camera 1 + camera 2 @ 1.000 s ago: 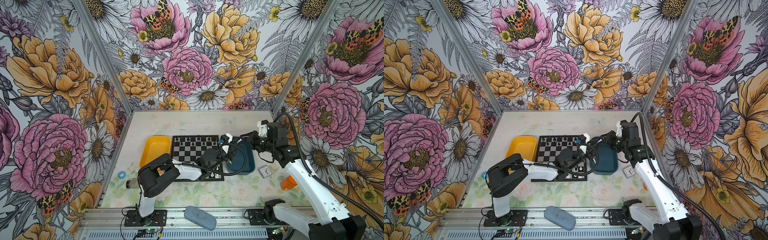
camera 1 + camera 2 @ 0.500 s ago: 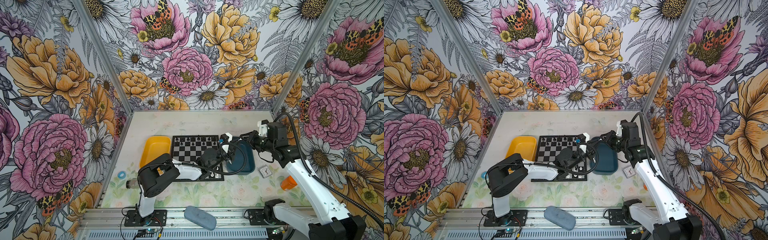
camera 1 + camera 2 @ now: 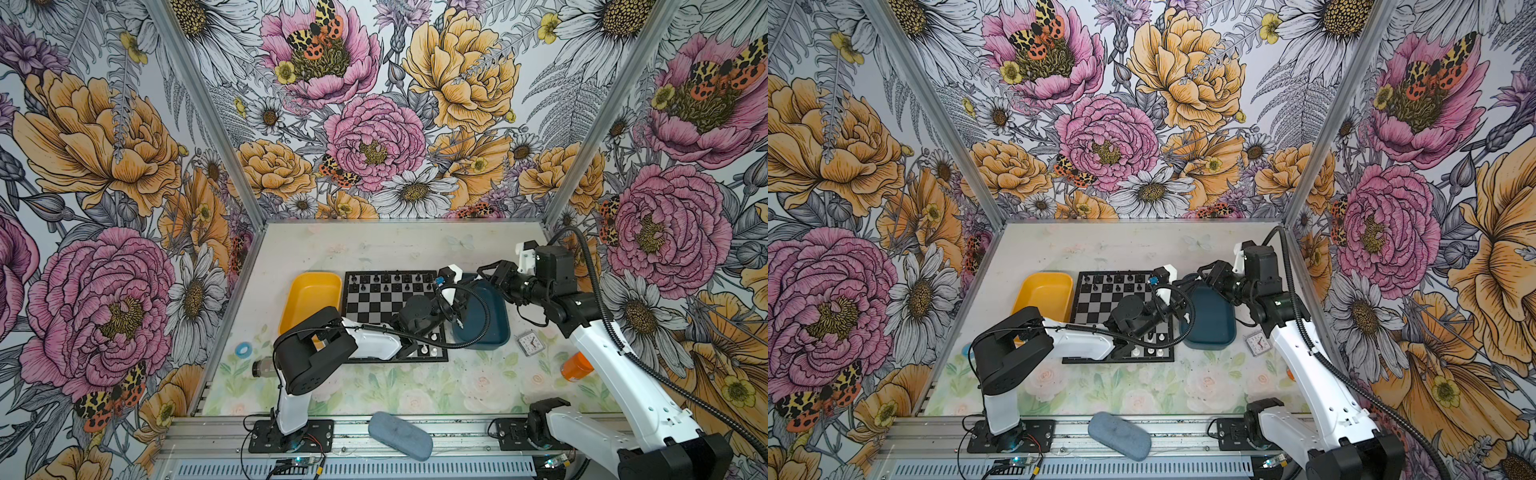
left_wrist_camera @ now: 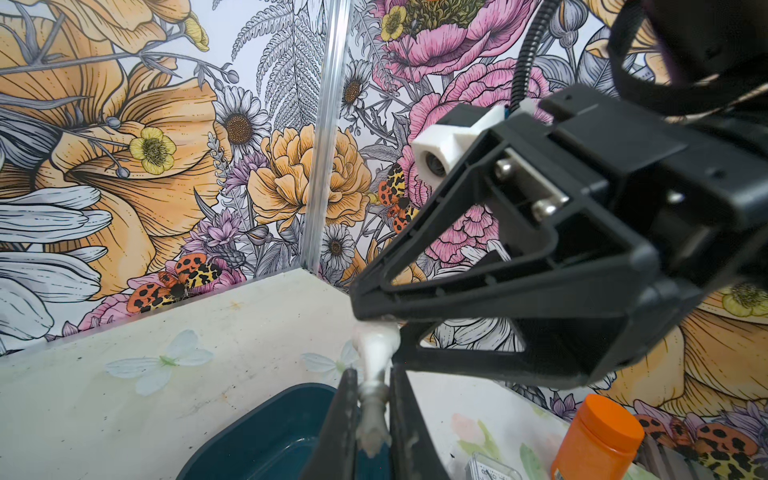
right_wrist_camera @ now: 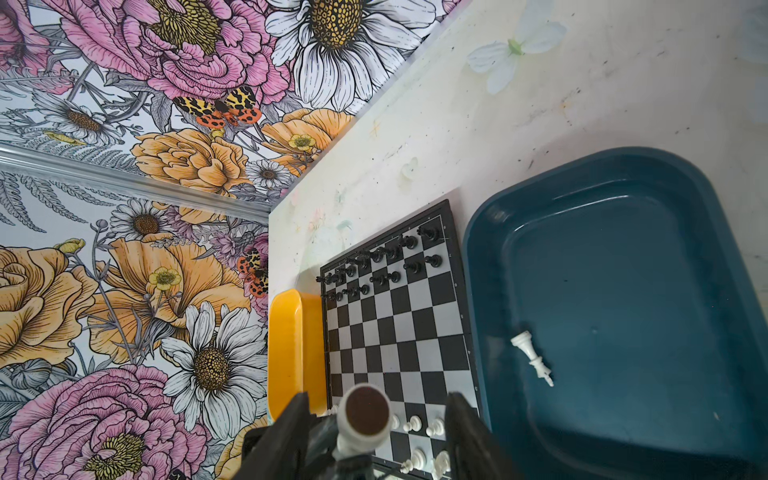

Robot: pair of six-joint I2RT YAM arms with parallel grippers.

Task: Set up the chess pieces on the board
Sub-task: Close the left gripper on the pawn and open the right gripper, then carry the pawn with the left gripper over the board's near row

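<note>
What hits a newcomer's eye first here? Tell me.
Two arms meet at the right edge of the board: the left gripper pinches a white chess piece while the right gripper stands open around it. A second white piece lies toppled in the blue tray beside the board, amid loud floral walls.

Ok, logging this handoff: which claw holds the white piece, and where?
The left claw pinches the white piece at its slim middle; the right claw stands open around its base, not gripping.

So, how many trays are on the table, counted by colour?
Yellow tray: 1
Blue tray: 1
Total: 2
</note>
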